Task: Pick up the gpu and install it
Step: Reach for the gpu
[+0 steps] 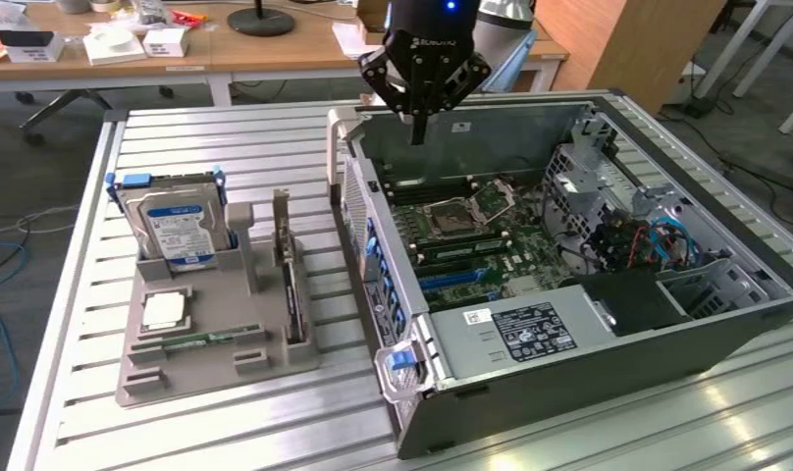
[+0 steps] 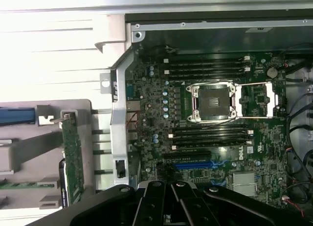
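The gpu [image 1: 290, 285] stands on its edge in a slot of the grey holder [image 1: 213, 368] on the exterior view's left, beside the open computer case [image 1: 593, 324]. In the wrist view the gpu [image 2: 73, 160] appears as a thin green card edge next to the case wall. My gripper [image 1: 419, 132] hangs shut and holding nothing above the far rim of the case, over the motherboard [image 1: 482, 235] and well apart from the gpu. The black fingers [image 2: 171, 199] come together over the motherboard [image 2: 215, 138], near a blue slot [image 2: 193, 165].
A silver hard drive [image 1: 181, 231] with a blue-white label stands in the same holder, with a small green memory stick [image 1: 200, 340] lying flat near its front. The case holds a CPU socket [image 2: 213, 102], cables and a power supply [image 1: 528, 329]. A cluttered desk [image 1: 148, 44] stands behind.
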Robot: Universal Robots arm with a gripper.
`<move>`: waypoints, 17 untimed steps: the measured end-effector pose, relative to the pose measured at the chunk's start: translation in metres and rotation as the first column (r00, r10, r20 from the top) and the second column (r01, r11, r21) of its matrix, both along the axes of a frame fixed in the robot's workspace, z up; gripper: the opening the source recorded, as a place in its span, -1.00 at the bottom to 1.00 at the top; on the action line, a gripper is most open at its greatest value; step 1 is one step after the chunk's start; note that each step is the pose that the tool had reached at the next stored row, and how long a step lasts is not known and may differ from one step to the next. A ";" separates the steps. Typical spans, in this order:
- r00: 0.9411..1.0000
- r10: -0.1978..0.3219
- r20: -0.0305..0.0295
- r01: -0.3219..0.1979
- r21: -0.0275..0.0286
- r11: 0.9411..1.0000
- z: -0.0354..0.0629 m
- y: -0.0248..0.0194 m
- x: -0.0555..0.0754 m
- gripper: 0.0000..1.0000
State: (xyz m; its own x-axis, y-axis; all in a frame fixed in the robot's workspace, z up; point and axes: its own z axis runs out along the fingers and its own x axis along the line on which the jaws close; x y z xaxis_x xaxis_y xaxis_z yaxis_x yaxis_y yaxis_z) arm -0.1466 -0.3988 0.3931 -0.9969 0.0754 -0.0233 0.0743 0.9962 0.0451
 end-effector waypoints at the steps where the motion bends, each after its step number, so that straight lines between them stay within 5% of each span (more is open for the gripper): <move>1: 1.000 0.000 0.000 0.000 0.000 1.000 0.0000 0.0000 -0.003 -0.80; 17: 1.000 0.000 0.000 0.000 0.000 1.000 -0.0005 0.0000 -0.058 -0.80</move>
